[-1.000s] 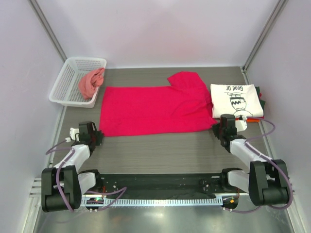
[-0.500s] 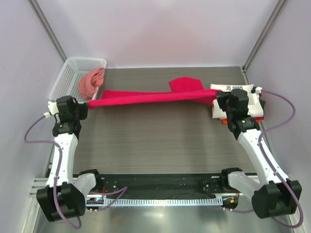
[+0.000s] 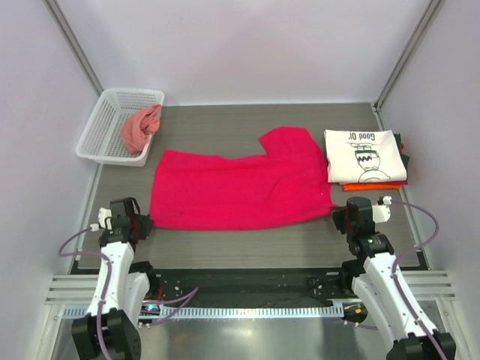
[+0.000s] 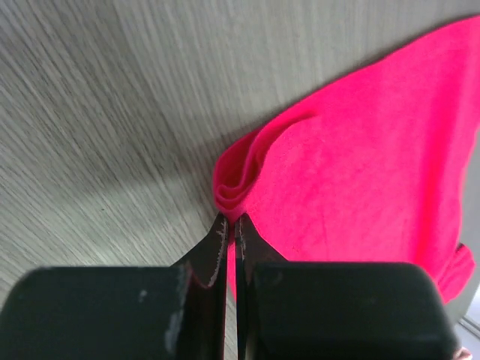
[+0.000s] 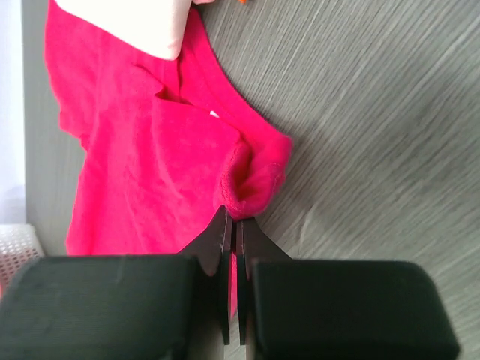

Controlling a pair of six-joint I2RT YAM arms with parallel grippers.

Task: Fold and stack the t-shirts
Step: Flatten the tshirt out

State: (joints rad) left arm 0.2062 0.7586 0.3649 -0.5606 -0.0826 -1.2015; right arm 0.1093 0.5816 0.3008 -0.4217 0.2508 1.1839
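Where the crimson t-shirt (image 3: 232, 187) ends on its near side, both grippers sit low on the table (image 3: 240, 244), one at each near corner. At the near left corner the left gripper (image 3: 144, 223) has its jaws pressed together. Its wrist view shows a small fold of the hem bunched at the fingertips (image 4: 219, 232) and pinched between them. At the near right corner the right gripper (image 3: 339, 217) is closed in the same way, with a rounded lump of hem caught at its tips.

Between those corners the crimson t-shirt lies spread flat on the grey wood-grain surface, wider than deep, one short sleeve sticking out at its far right. Just beside its right edge rests a folded stack. The white t-shirt (image 3: 365, 154) with black cartoon print and lettering lies on top, an orange t-shirt (image 3: 360, 187) and a red t-shirt (image 3: 397, 182) peek out beneath, and a dark t-shirt (image 3: 406, 160) shows on the side away from the crimson one.

Beyond the crimson t-shirt's far left corner stands a white mesh basket (image 3: 94, 139). A crumpled pinkish-red garment (image 3: 140, 126) is draped over the basket wall nearest the shirt.
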